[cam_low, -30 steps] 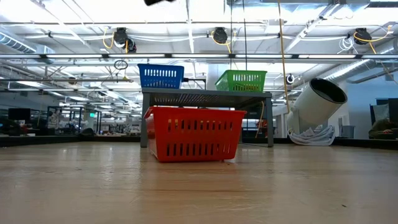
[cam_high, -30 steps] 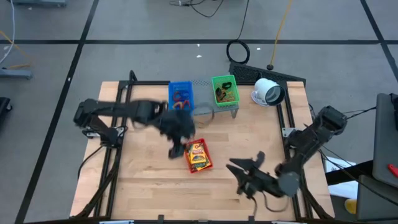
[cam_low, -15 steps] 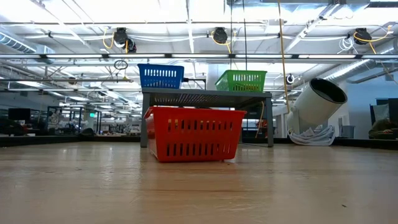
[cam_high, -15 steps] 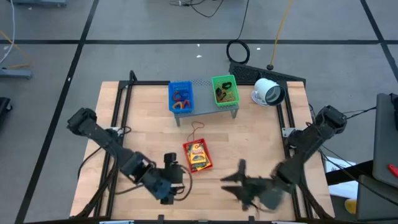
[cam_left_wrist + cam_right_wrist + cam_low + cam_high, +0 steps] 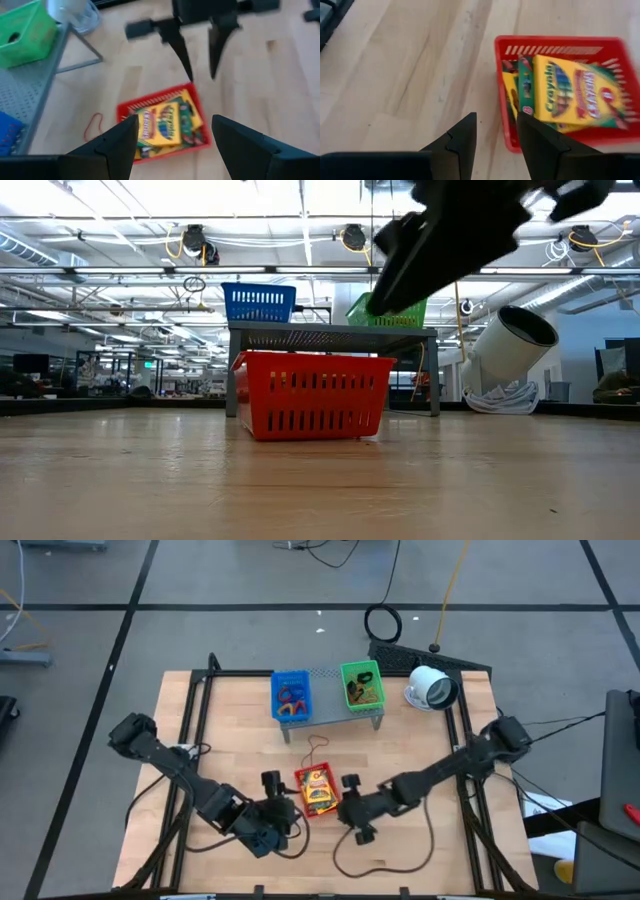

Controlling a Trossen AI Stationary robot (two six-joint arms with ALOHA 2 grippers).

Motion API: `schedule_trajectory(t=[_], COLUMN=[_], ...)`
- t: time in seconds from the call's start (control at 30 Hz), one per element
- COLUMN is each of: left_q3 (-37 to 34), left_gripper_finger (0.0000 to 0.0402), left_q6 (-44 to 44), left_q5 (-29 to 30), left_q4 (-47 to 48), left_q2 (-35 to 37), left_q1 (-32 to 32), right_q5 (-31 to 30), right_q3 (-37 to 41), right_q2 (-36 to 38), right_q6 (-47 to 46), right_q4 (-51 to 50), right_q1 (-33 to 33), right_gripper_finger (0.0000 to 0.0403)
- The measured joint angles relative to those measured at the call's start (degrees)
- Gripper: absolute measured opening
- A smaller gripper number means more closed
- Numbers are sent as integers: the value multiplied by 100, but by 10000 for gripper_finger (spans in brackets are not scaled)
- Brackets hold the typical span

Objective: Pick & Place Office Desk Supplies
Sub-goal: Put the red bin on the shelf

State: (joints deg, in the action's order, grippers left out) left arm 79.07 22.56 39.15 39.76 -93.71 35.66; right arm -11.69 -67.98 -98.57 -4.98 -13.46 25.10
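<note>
A red basket [image 5: 317, 790] holding yellow-and-green crayon packets [image 5: 570, 92] stands on the wooden table near its middle. My left gripper [image 5: 282, 798] hovers open just left of the basket, pointing slantwise down at it [image 5: 175, 122]. From the basket's right side my right gripper [image 5: 343, 808] points down toward the basket's right rim, its fingers [image 5: 496, 120] a little apart with nothing between them; it also shows in the left wrist view [image 5: 201, 77]. A red rubber band [image 5: 318, 748] lies flat on the table just beyond the basket.
At the far edge a grey perforated shelf [image 5: 330, 710] carries a blue basket [image 5: 291, 695] with rubber bands and a green basket [image 5: 361, 685] with dark pieces. A white round device [image 5: 430, 688] lies at the far right. Bare wood lies along the near edge.
My left gripper swung from beside the blue basket toward the near edge, sinking and turning, and then stayed beside the red basket's left side. My right gripper came from the near right corner toward the table's left, tipping downward, up to the basket's right side.
</note>
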Motion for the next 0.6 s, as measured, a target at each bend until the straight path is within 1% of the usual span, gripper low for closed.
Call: schedule_trajectory(t=[0.1, 0.2, 0.37, 0.6], left_q3=[0, 0, 0, 0], left_gripper_finger=[257, 257, 257, 257], left_q6=[33, 267, 513, 650], left_q5=[-10, -50, -56, -66], left_q4=[132, 354, 565, 561], left_q2=[0, 0, 0, 0], left_q1=[-111, -170, -190, -188], right_q5=[274, 305, 590, 599], right_q3=[-197, -439, -696, -742], right_q2=[-312, -588, -948, -1095], right_q6=[94, 261, 399, 366], right_q4=[-1, 1, 11, -84], right_q1=[-188, -269, -368, -420], right_gripper_finger=[130, 130, 130, 130])
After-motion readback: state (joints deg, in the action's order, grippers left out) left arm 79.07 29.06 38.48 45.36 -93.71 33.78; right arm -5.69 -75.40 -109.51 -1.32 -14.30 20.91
